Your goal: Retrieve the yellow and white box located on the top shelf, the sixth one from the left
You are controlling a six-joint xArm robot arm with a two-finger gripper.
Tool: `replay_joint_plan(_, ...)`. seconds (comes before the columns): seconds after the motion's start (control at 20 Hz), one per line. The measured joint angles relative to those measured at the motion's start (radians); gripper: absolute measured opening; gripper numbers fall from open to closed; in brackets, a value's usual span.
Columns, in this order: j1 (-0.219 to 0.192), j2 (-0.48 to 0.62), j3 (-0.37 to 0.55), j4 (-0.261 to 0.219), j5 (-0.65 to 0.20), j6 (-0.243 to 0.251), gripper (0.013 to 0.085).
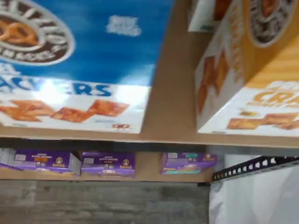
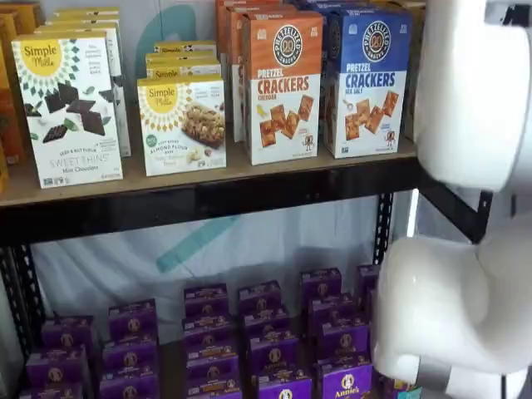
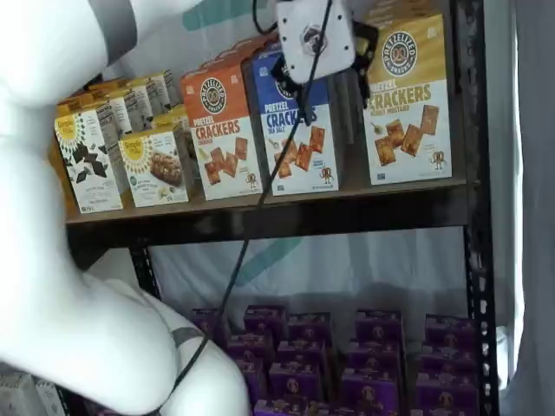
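The yellow and white box (image 3: 408, 100) stands upright at the right end of the top shelf (image 3: 347, 212), facing front, just beside the blue-topped crackers box (image 3: 299, 130), with a narrow bare strip of board between the two; in the wrist view the same box (image 1: 247, 70) appears with that strip of shelf board separating it from the blue one. The gripper (image 3: 316, 39) hangs in front of the upper shelf, roughly over the gap between the blue box and the target, its white body facing the camera and a cable trailing down from it. The fingers point away toward the shelf and their spacing is hidden, so whether the claw is apart or together cannot be told. Handling judgement: this is a tall, thin-walled cardboard carton, probably light, stiff along its edges but liable to dent on the broad printed faces if squeezed hard. The printed surface looks smooth and may slip under a weak hold. The narrow side panels, taken in the upper half, look like the best purchase; the gap beside the blue box gives one finger room to enter.
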Motion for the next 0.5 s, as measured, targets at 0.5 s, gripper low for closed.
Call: replay_joint_plan(0.5,-0.113,0.132,-0.138,0.07,-0.009,-0.107,0.085)
